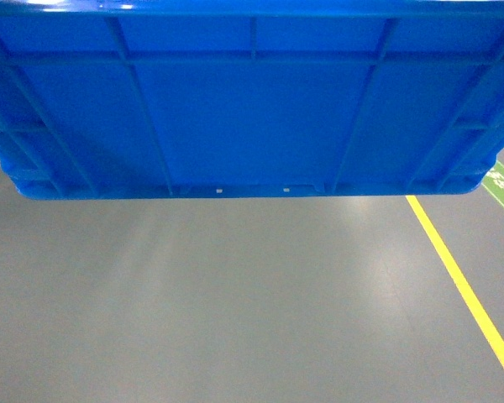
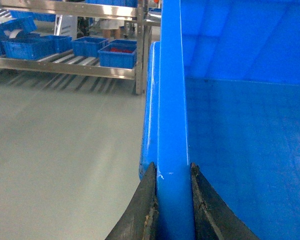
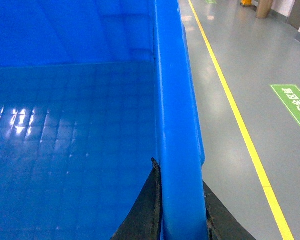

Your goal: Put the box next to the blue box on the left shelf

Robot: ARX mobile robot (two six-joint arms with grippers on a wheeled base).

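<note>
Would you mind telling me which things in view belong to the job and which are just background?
Job: the box, gripped at opposite rims by the left gripper and right gripper; the left shelf with small blue boxes.

Background: yellow floor line, green floor sign.

Even, bright overhead light leaves soft pale reflections on the grey floor point(image 1: 235, 302) below the box point(image 1: 252, 101), small white glare patches on its inner bottom, and slightly soft focus throughout.
</note>
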